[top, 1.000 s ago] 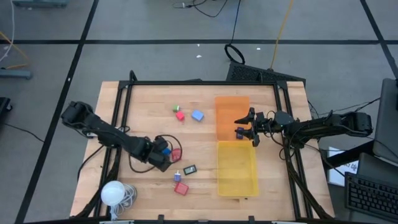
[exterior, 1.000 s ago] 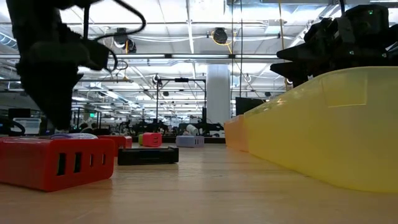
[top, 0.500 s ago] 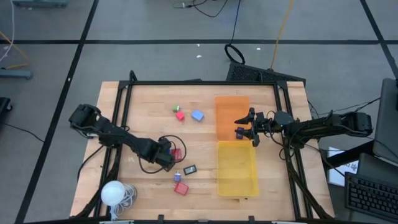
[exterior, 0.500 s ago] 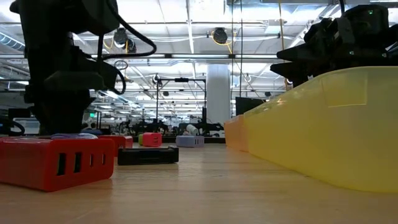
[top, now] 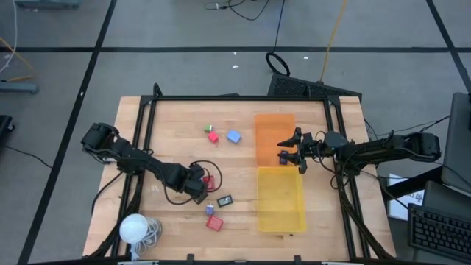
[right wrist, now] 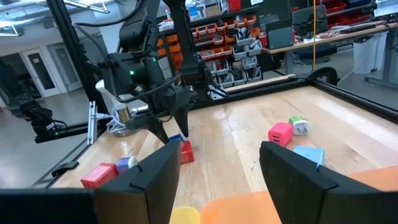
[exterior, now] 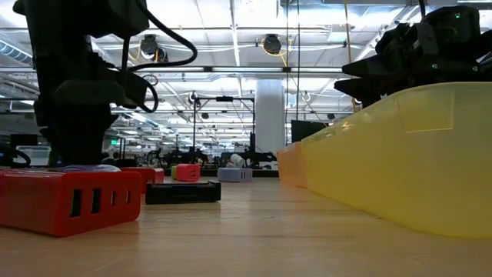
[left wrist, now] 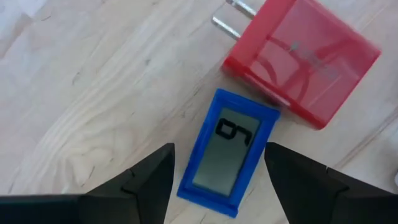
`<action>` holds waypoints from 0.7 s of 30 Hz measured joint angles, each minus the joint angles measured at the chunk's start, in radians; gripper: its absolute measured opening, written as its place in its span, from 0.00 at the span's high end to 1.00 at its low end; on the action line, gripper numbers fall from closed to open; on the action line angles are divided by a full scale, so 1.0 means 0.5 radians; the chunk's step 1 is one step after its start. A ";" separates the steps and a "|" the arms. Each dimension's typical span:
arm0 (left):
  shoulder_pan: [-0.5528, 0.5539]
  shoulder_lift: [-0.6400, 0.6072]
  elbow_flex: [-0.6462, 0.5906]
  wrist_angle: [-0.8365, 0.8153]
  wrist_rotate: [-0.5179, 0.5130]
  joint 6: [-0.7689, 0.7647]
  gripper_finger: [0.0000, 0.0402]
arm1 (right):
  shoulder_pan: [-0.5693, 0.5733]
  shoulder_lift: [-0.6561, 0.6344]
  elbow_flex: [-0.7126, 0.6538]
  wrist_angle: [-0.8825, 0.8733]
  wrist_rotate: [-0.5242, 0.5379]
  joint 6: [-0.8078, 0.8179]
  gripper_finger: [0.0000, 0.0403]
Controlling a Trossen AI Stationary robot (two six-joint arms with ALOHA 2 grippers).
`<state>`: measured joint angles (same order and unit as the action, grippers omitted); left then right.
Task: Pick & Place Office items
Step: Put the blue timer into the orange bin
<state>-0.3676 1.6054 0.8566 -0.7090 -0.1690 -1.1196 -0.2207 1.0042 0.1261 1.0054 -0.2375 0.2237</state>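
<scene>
My left gripper [top: 199, 185] [left wrist: 217, 149] is low over the table's near left, open, pointing down. Its fingers stand on either side of a small blue piece with a grey number display [left wrist: 227, 152], which lies flat on the wood. A red plug block [left wrist: 301, 59] lies flat against that piece's far end. My right gripper [top: 291, 152] [right wrist: 217, 162] hovers open and empty over the orange tray [top: 271, 125]. A green piece [top: 208, 129], a red one [top: 213, 137] and a light-blue one [top: 234, 136] lie farther back. A black piece [top: 225, 199], a small purple one [top: 210, 209] and a red block [top: 214, 223] lie nearer.
The yellow tray [top: 280, 199] sits near the orange one on the table's right. A white ball with coiled cord [top: 133, 228] rests at the near left corner. My left arm's black cable [top: 193, 165] loops above the wood by my left gripper. Bare wood lies between the pieces and the trays.
My left gripper has moved a little toward the table's right and come down over the blue piece, most of it in the first half second. The blue piece and the red plug block have stayed put. My right arm has kept still.
</scene>
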 joint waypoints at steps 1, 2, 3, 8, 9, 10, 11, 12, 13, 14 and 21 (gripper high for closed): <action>-0.001 -0.001 0.000 -0.014 0.029 0.020 0.37 | 0.000 0.000 0.000 -0.001 0.000 0.000 0.48; -0.003 -0.001 0.000 -0.028 0.064 0.047 0.37 | 0.000 0.000 0.000 -0.003 0.000 0.000 0.48; -0.009 -0.001 0.000 -0.044 0.094 0.071 0.37 | 0.000 0.000 0.000 -0.003 0.000 0.000 0.48; -0.049 -0.001 -0.002 -0.085 0.103 0.123 0.37 | 0.000 0.000 0.000 -0.011 0.000 0.000 0.48; -0.055 -0.002 -0.009 -0.070 0.088 0.131 0.37 | 0.000 0.000 0.000 -0.011 0.000 -0.001 0.48; -0.057 -0.002 -0.021 -0.048 0.068 0.136 0.37 | 0.000 0.000 0.000 -0.011 0.000 -0.001 0.48; -0.057 -0.002 -0.036 -0.030 0.051 0.138 0.37 | 0.000 0.000 0.000 -0.011 0.000 -0.001 0.48; -0.057 -0.002 -0.052 -0.014 0.032 0.139 0.37 | 0.000 0.000 0.000 -0.011 0.000 -0.001 0.48; -0.056 -0.002 -0.069 0.005 0.022 0.139 0.37 | 0.000 0.000 0.000 -0.011 0.000 -0.001 0.48; -0.056 -0.003 -0.086 0.033 0.021 0.140 0.37 | 0.000 0.000 0.000 -0.011 0.000 -0.001 0.48; -0.059 -0.011 -0.166 0.128 -0.017 0.209 0.37 | 0.000 0.000 0.000 -0.013 0.000 -0.001 0.48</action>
<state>-0.3969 1.5997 0.7734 -0.6448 -0.1776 -1.0149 -0.2207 1.0042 0.1261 0.9989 -0.2375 0.2234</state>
